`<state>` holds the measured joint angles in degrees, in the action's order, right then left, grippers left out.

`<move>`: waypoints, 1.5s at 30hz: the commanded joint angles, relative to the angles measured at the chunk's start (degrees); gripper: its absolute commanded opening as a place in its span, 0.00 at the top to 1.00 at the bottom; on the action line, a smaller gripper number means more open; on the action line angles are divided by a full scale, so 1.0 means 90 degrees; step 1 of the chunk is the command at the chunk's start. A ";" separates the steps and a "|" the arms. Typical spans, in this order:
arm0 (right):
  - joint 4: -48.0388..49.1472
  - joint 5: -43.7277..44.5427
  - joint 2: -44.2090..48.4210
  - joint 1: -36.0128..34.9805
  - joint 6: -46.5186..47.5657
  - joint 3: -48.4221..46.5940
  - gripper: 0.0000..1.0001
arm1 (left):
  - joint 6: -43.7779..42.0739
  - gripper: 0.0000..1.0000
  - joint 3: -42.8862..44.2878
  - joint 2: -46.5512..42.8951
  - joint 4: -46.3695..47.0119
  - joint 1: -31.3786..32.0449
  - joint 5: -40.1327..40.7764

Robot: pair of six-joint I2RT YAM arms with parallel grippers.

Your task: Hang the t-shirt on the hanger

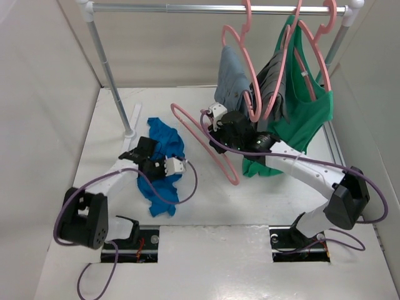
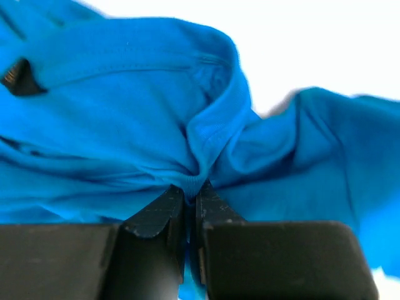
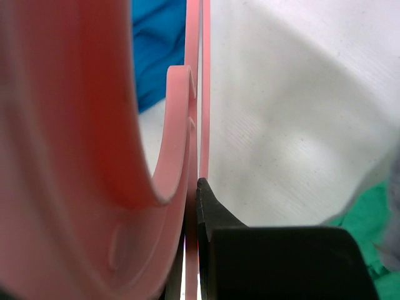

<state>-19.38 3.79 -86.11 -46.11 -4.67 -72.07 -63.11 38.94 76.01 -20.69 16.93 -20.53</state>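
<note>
The royal-blue t-shirt (image 1: 164, 150) lies crumpled on the white table, left of centre. My left gripper (image 1: 145, 150) is over its middle and is shut on a fold of the cloth; the left wrist view shows both fingers pinching the t-shirt (image 2: 125, 94) at the gripper (image 2: 189, 195). My right gripper (image 1: 215, 139) is shut on the thin pink hanger (image 1: 229, 166), holding it slanted just right of the t-shirt. In the right wrist view the hanger (image 3: 194, 94) runs up between the fingers of the gripper (image 3: 192, 203), with the t-shirt (image 3: 159, 50) behind.
A silver rail (image 1: 187, 9) spans the back, with its post (image 1: 111, 78) at the left. Grey garments (image 1: 232, 75) and a green tank top (image 1: 307, 115) hang from it on other pink hangers, close behind my right wrist. White walls enclose both sides.
</note>
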 commanded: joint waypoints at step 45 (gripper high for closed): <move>-0.0122 0.0438 0.1833 0.0045 -0.0009 0.1212 1.00 | 0.2188 0.53 0.0663 0.0900 0.1987 0.0853 0.0437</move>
<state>-21.56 6.22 -70.85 -46.04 -4.73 -59.72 -42.65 43.81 85.36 -2.79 24.67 -14.92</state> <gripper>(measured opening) 0.143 0.473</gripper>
